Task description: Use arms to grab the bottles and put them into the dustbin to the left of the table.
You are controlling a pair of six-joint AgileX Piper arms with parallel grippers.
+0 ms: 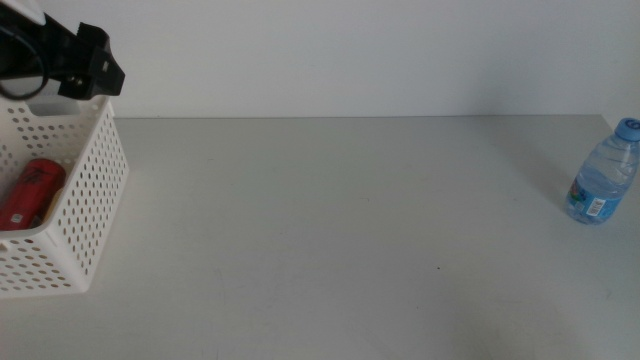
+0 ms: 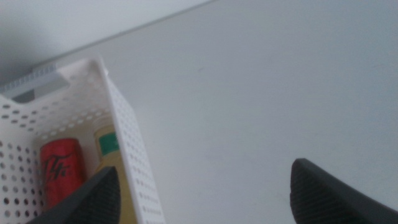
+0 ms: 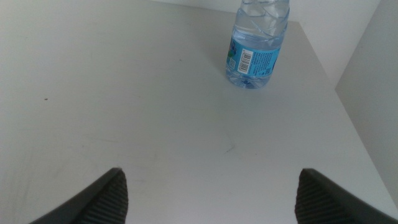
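left gripper (image 2: 202,186) above dustbin (image 1: 95,190), fingers wide, empty | can (image 1: 30,192), tea bottle (image 2: 111,149) inside dustbin | right gripper (image 3: 208,193) fingers wide, water bottle (image 3: 256,43) ahead, apart, far from dustbin

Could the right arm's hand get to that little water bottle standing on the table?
Probably yes. The water bottle stands upright on bare table ahead of the open right hand, with nothing between them.

One water bottle (image 1: 603,184) is standing on the one table (image 1: 340,230). One basket (image 1: 85,215) is holding one red can (image 1: 30,192) and one yellow bottle (image 2: 112,152).
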